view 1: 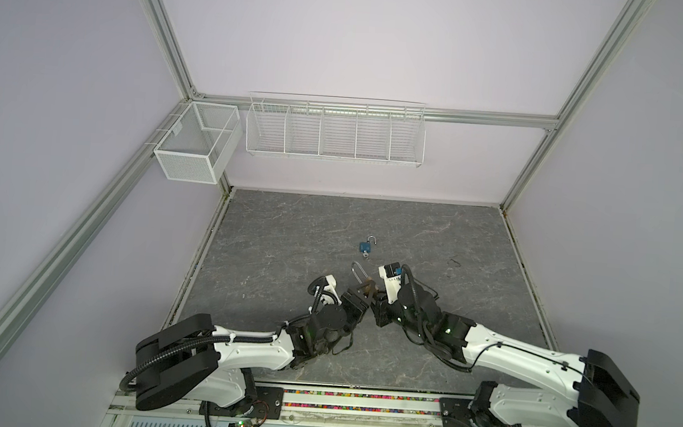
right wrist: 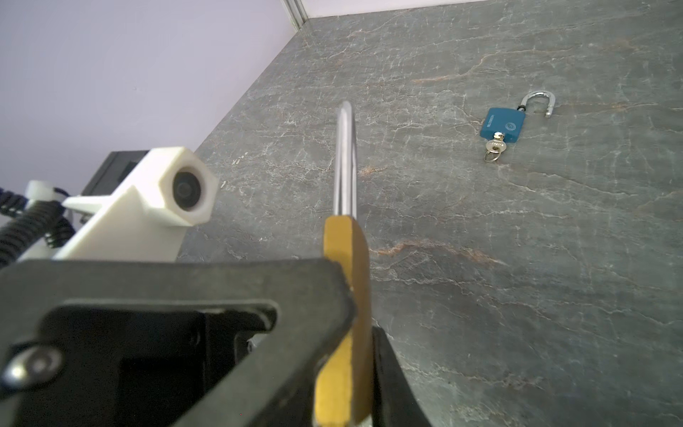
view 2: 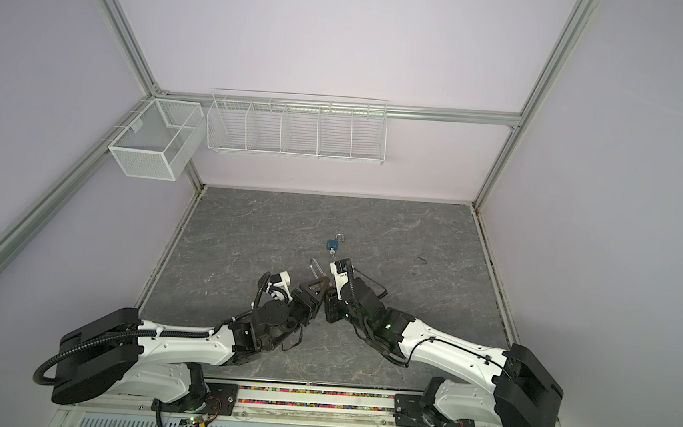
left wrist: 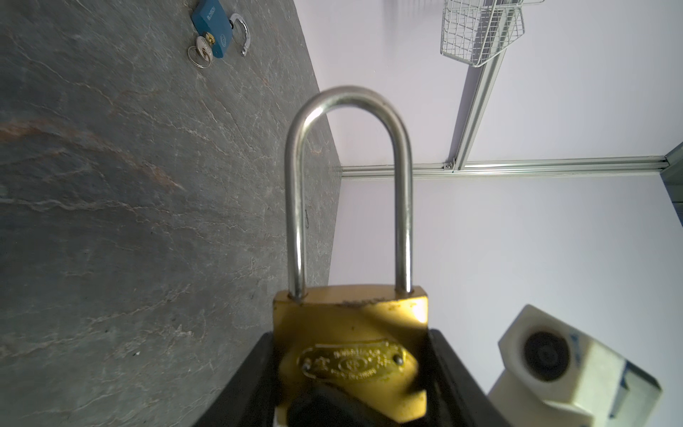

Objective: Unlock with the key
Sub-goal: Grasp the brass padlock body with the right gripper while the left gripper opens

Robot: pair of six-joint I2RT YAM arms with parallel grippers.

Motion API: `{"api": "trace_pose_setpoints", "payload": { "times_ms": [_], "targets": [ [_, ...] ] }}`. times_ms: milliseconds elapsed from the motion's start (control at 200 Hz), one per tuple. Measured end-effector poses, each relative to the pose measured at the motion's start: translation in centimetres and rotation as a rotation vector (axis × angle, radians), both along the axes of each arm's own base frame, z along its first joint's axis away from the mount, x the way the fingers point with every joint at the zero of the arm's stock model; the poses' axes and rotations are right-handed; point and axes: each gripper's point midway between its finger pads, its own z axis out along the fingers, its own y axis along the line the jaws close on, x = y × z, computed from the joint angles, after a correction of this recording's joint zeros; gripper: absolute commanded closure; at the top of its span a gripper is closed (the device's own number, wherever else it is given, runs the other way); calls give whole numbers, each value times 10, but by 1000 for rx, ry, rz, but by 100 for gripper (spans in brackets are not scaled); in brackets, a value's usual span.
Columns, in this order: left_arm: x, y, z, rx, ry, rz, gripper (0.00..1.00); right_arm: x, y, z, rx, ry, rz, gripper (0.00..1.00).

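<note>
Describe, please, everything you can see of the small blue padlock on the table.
The blue padlock is small, with a flat squarish body that looks painted or plastic-coated; its pale lettering is too small to read. Its silvery metal shackle stands open, one end free of the body. A ringed silvery key sits in the keyhole at the bottom. The lock lies flat near the middle of the grey stone-patterned table; nothing else touches it.

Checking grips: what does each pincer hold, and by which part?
Left pincer grips the brass padlock by its body's narrow sides. Right pincer: the same padlock, by its body's flat faces.
</note>
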Motion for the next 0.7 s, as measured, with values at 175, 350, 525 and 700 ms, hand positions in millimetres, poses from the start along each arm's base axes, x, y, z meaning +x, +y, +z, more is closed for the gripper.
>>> {"api": "trace_pose_setpoints", "payload": {
  "times_ms": [175,350,525,700],
  "targets": [
    [-1,-1,2,-8,-3,-5,100,-1,-2,2,24,-25,0,94],
    [-6,-2,7,-25,-43,-36,27,-7,-8,8,57,-60,16,94],
    [20,39,15,-25,-180,46,1,-9,-28,24,126,-91,-21,94],
    [29,57,36,56,-391,9,1,-11,-46,51,264,-115,-51,94]
  ]
}}
